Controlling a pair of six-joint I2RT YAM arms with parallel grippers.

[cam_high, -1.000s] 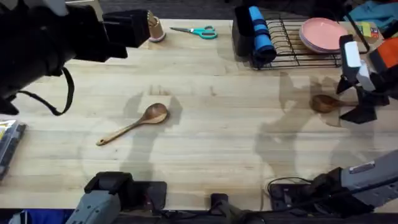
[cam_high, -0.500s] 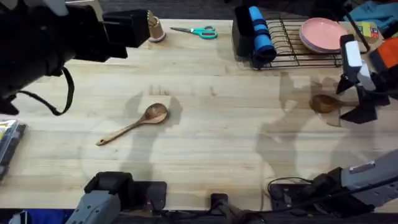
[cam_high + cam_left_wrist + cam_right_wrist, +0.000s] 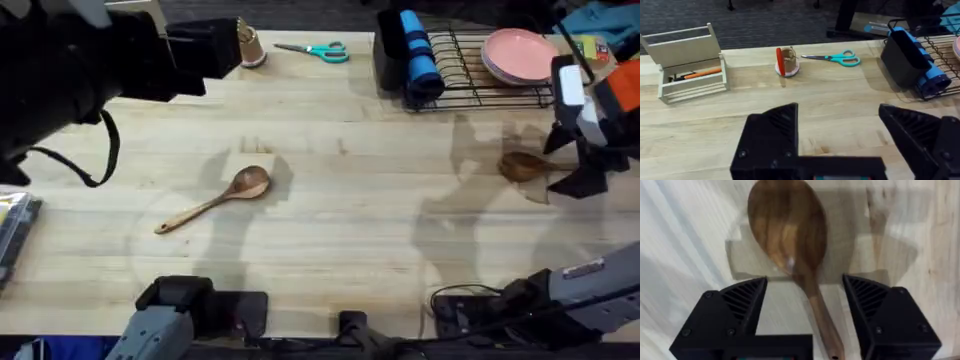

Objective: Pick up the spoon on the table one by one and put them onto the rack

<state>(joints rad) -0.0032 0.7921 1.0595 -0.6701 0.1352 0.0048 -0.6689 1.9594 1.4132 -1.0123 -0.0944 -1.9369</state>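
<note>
Reddish-brown spoon lies between the right gripper's spread, empty jaws; left gripper's jaws open.

We see the darker reddish-brown spoon lying flat on the table, its handle running back between the spread jaws of the right gripper and its round bowl just ahead of them, untouched by either finger. The light tan spoon lies flat well apart from those jaws, near the table's middle. The black wire rack, with its boxy cutlery holder, stands beyond the left gripper.
</note>
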